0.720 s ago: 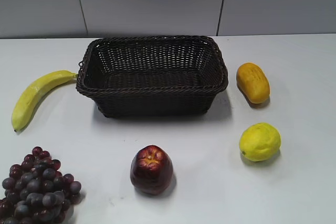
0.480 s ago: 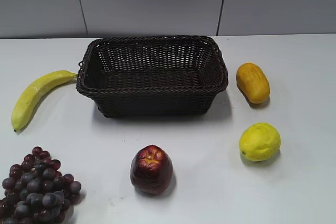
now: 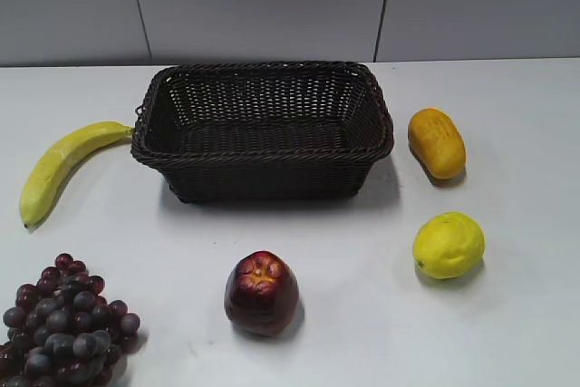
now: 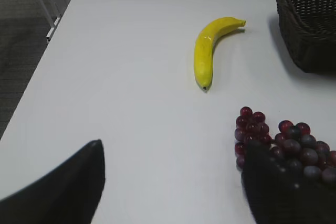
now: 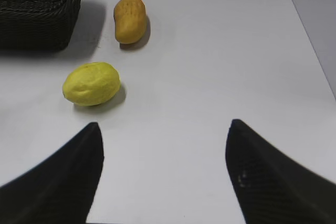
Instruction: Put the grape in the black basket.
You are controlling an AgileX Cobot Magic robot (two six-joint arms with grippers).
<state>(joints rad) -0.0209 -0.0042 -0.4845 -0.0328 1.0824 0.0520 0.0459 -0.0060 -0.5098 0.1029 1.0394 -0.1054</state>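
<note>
— Woven dark wicker, the black basket point(image 3: 263, 129): anything inside?
— Nothing; only bare weave shows.
— The grape point(image 3: 65, 325)?
— On the table point(image 3: 362, 314), front-left, well apart from it.
— Jaws?
— Both grippers, left gripper point(image 4: 173, 182) and right gripper point(image 5: 164, 174), spread wide, holding nothing.

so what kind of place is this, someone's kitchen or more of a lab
Probably a lab test bench, not a kitchen: a bare white table against plain grey wall panels, with fruit spaced out around one black basket and the grape near the table's edge.
</note>
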